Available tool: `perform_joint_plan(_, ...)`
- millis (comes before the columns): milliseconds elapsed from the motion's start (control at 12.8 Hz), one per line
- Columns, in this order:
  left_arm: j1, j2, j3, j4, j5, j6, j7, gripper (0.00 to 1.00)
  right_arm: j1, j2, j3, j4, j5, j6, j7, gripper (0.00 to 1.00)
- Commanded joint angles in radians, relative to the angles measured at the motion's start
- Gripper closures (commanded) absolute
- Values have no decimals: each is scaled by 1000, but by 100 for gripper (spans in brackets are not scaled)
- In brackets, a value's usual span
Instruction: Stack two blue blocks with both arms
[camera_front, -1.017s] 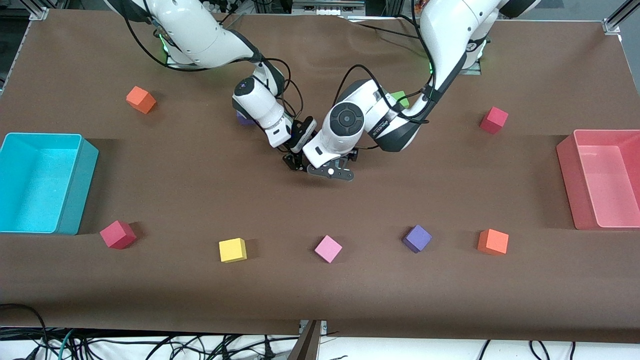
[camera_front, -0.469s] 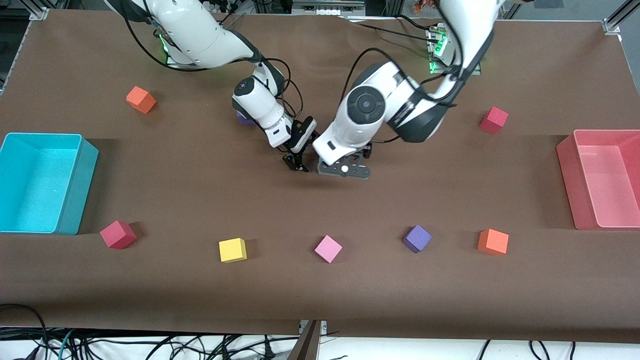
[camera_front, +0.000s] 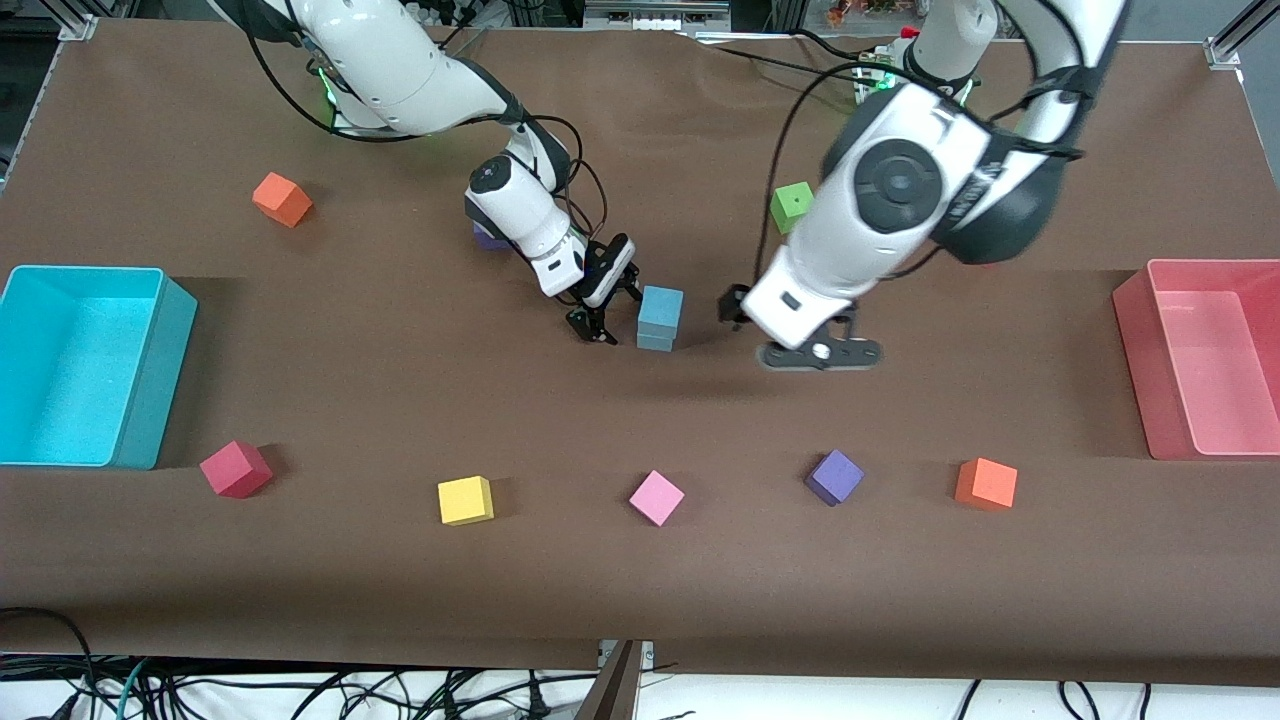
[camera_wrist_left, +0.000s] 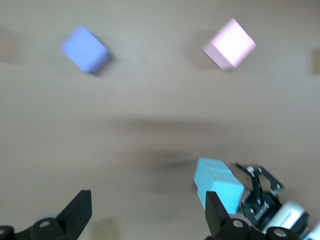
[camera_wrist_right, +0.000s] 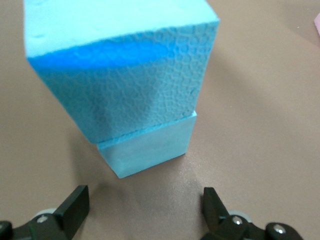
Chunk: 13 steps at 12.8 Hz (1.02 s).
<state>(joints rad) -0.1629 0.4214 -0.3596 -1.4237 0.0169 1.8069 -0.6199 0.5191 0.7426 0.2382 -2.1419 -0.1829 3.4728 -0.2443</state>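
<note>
A turquoise plastic bin (camera_front: 95, 365) and a pink plastic bin (camera_front: 1205, 355) are set at the ends of the brown-covered table (camera_front: 400, 600). Foam cubes are scattered between: two orange (camera_front: 282, 199) (camera_front: 986, 484), two red (camera_front: 236, 469), one yellow (camera_front: 465, 500), one pink (camera_front: 656, 497), one purple (camera_front: 834, 476), one green (camera_front: 793, 206).

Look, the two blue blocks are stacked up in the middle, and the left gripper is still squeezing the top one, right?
Not quite. The two blue blocks are stacked in the middle, but the left gripper isn't squeezing the top one. The front view shows it open and off to the side, over bare table toward the left arm's end. The right gripper sits open beside the stack.
</note>
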Motion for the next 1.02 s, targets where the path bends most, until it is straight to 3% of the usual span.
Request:
perform_joint_plan(0, 77, -3, -2, 34, -5, -27, 38, 0, -25, 14, -5, 13, -18, -118, -35, 0)
perform_joint_plan(469, 250, -120, 22, 43, -8, -181, 400, 0, -22, -26, -2, 75, -16, -324, -33, 0)
perform_joint_plan(704, 250, -269, 132, -32, -21, -184, 603, 0, -24, -89, 4, 89, -16, -464, -33, 0)
perform_joint_plan(939, 231, -393, 203, -151, -21, -179, 608, 0, -27, -133, 4, 91, -15, -542, -33, 0)
